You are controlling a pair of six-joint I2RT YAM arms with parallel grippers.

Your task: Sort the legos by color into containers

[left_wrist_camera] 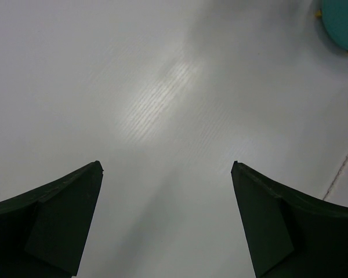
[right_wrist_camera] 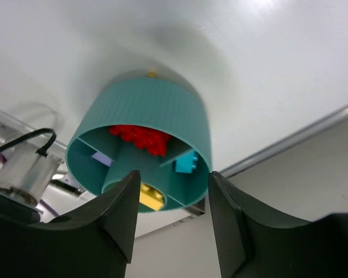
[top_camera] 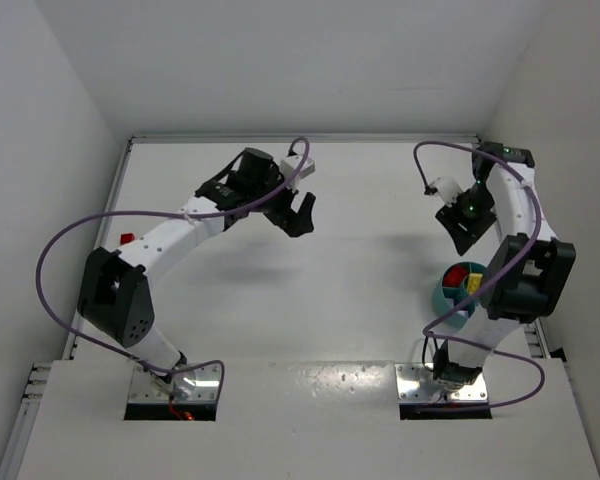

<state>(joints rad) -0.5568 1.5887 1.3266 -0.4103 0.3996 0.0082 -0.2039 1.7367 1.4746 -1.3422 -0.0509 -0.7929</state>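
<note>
A: Two arms are seen over the white table (top_camera: 360, 300). How are the grippers held?

B: The left gripper (top_camera: 302, 212) is spread wide, and nothing is held in it. The right gripper (right_wrist_camera: 173, 179) is parted part way, and nothing is seen between its fingers.

A: Where is the teal dish (top_camera: 446, 292) found?

B: In the top view it is set close by, at 6 o'clock from the right gripper. Red bricks (right_wrist_camera: 140, 138), a cyan brick (right_wrist_camera: 187, 162), a yellow brick (right_wrist_camera: 151, 197) and a pale brick (right_wrist_camera: 101, 159) are seen in it, each colour in its own part.

A: Is anything not yet sorted?

B: A small red bit (top_camera: 127, 238), likely a brick, is seen far off at 9 o'clock from the left gripper, by the table's left edge. It is best reached by the left arm, which is much nearer. Its long side cannot be told, since it is too small. A tiny yellow bit (right_wrist_camera: 152, 74) is also seen on the table, just beside the dish.
</note>
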